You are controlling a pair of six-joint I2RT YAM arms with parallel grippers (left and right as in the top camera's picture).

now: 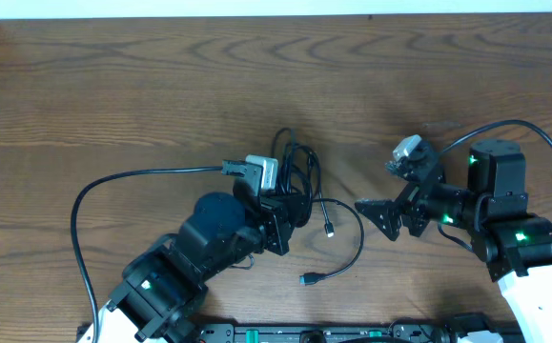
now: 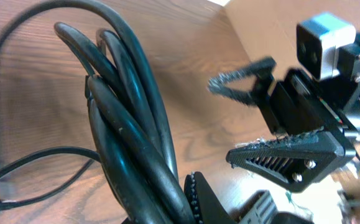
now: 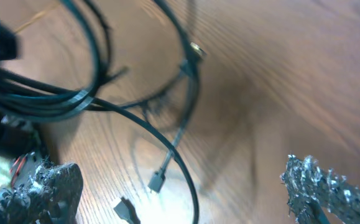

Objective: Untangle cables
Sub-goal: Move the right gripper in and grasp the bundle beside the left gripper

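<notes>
We have the cables (image 1: 296,173) gathered in a bundle near the middle of the worktop (image 1: 161,86). The left end effector (image 1: 285,208) is clamped narrow on the bundle's near end. The bundle's long axis runs near to far. In the left wrist view several strands run side by side straight into the jaws.

One loose cord (image 1: 361,243) swings out to the right in an open loop and ends in a plug (image 1: 308,279) lying nearer than the grip. A shorter strand ends in a second plug (image 1: 328,230) inside that loop.

The right end effector (image 1: 383,193) stands wide and holds nothing. It sits just right of the loop, with its fingertips aimed left toward the bundle. The free strands therefore lie to its left and slightly nearer, between the two arms, and the right arm is the one free to take them.

We judge the coming move is for it to reach left and take hold of the bundle itself, as the left grip opens to hand it over.
</notes>
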